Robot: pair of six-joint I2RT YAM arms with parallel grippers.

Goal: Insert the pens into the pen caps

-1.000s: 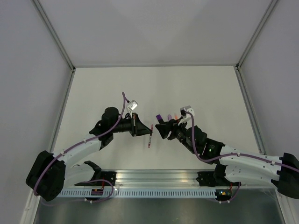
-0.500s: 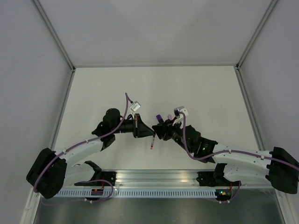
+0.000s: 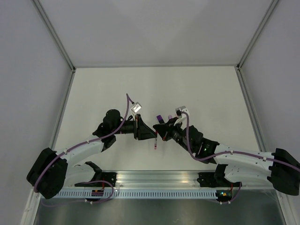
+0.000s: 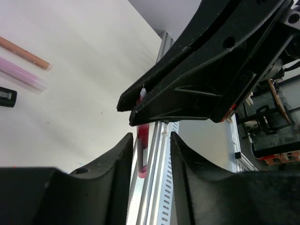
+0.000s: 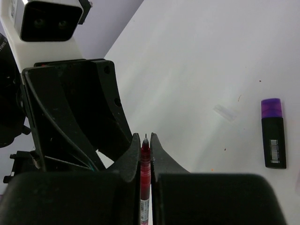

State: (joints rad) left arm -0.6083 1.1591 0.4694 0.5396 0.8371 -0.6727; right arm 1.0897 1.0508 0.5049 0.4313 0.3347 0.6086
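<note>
Right gripper is clamping the thin red pen level, tip to the back of the table; left gripper is standing unclenched, its fingers flanking that pen.

A robotics lab cell: white table, plain panels (aluminium-framed), slotted rail.

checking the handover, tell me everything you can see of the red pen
The red pen is thin, translucent-looking red plastic with a fine pointed tip and a small printed label. Uncapped, it is clamped between the shut fingers of the right tool, off the table. Its other end is between the left tool's parted fingers.
</note>
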